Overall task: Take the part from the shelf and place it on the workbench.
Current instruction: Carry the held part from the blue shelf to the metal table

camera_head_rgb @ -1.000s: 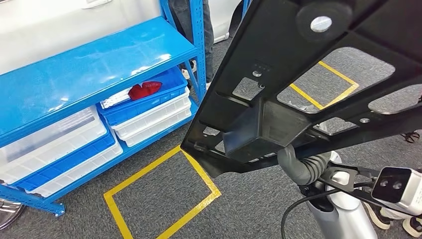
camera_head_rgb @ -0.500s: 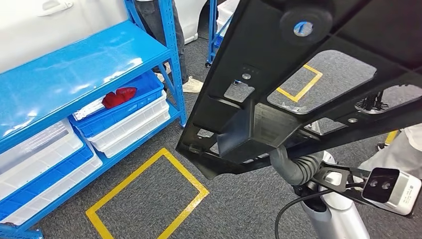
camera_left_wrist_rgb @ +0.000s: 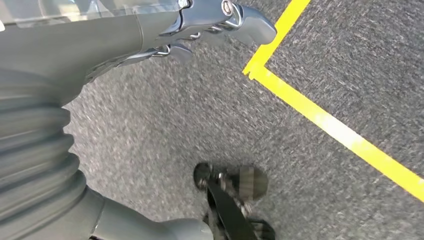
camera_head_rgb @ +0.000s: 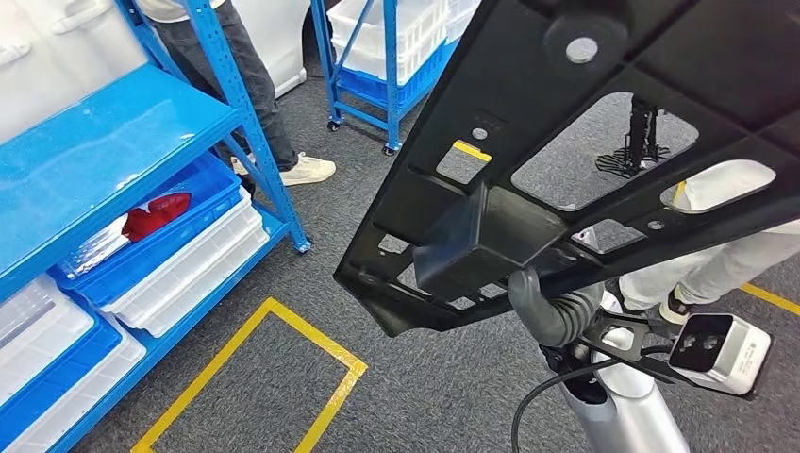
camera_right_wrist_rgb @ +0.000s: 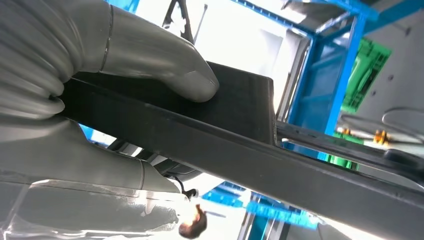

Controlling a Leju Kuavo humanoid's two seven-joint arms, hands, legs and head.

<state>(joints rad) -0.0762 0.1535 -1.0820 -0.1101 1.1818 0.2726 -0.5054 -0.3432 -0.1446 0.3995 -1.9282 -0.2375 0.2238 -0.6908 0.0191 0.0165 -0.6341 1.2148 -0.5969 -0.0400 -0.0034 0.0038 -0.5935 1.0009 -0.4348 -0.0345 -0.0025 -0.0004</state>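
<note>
The part (camera_head_rgb: 604,142) is a large flat black plastic panel with cut-out windows and a box-shaped block on its underside. It hangs tilted across the upper right of the head view, above the carpet. My right hand (camera_head_rgb: 557,307) grips its lower edge from beneath. In the right wrist view the grey thumb (camera_right_wrist_rgb: 150,55) presses on the panel's dark flat face (camera_right_wrist_rgb: 240,115), with the rest of the hand under it. My left hand (camera_left_wrist_rgb: 220,20) hangs over the grey carpet with its fingers stretched out and nothing in them.
The blue shelf (camera_head_rgb: 94,160) stands at left with blue and white bins; one holds a red item (camera_head_rgb: 156,215). A person's legs (camera_head_rgb: 236,75) are beside it, another person's legs (camera_head_rgb: 698,264) at right. A wheeled blue rack (camera_head_rgb: 377,66) stands behind. Yellow tape (camera_head_rgb: 283,377) marks the carpet.
The whole picture has shifted: the shelf and the yellow square slid left and a second rack came more fully into view. The camera has turned. The right hand's grip on the panel is unchanged.
</note>
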